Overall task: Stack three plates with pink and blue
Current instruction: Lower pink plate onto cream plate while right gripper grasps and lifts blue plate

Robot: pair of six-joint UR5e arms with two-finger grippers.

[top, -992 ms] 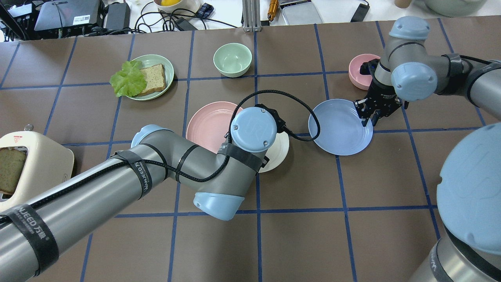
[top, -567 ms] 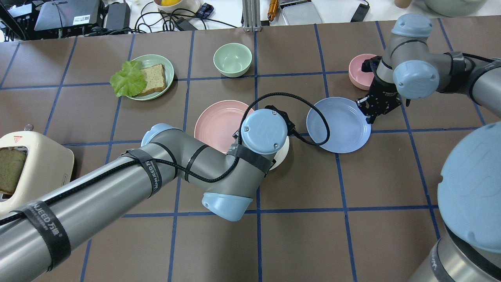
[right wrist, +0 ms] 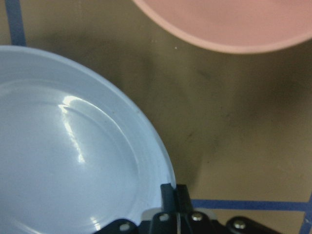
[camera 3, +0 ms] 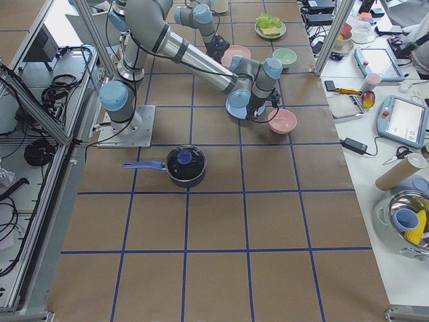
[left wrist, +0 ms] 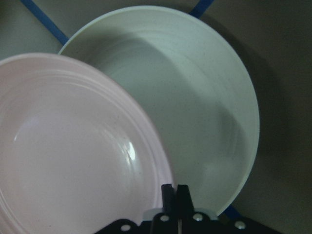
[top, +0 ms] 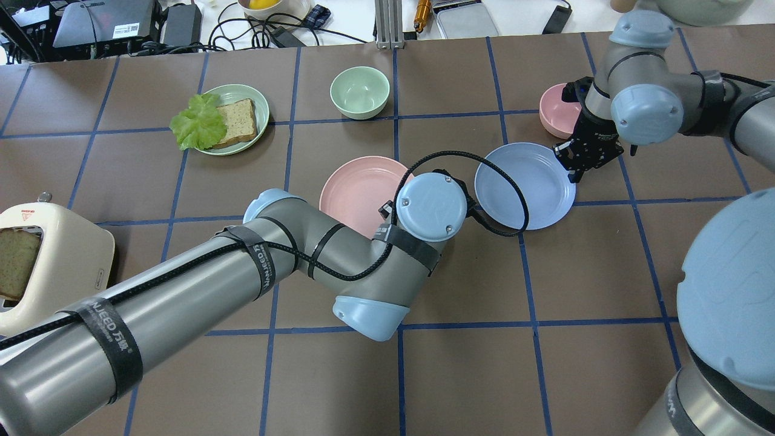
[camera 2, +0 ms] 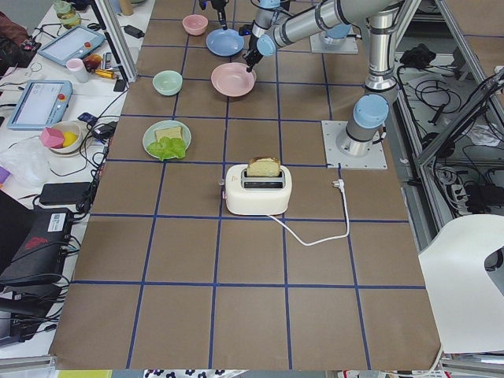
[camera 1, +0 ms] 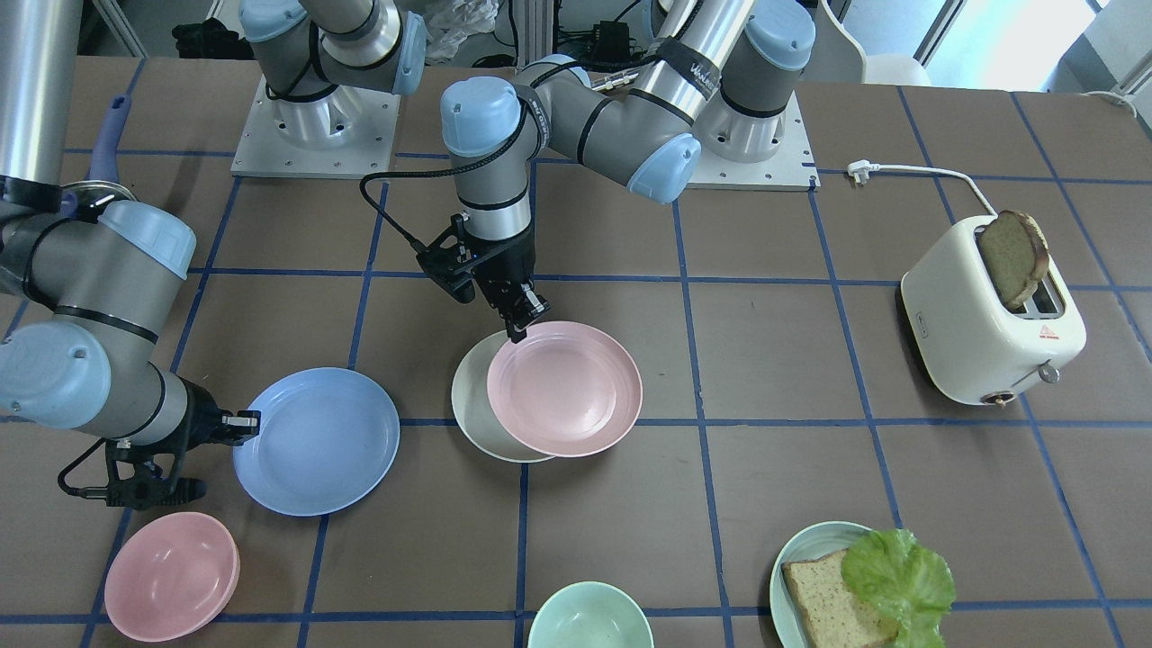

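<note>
Exterior front-facing: matte pink plate (camera 1: pixel 565 387) pinched by left gripper (camera 1: pixel 522 328), over cream plate (camera 1: pixel 470 407); blue plate (camera 1: pixel 317 441) pinched by right gripper (camera 1: pixel 249 418).

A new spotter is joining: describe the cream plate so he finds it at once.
From the white toaster, look along the table to its middle, where the left gripper grips the pink plate. The cream-white plate lies beneath, mostly covered by the pink one. Unlike the blue plate, it is pale and overlapped.

Cream-white plate (camera 1: pixel 470 400): you see only one crescent in the front view, the rest under the pink plate (camera 1: pixel 564 389); overhead the left arm (top: pixel 303 254) covers it. Green bowl (camera 1: pixel 589 619), bread plate (camera 1: pixel 814 533): cut by the front view's bottom edge
</note>
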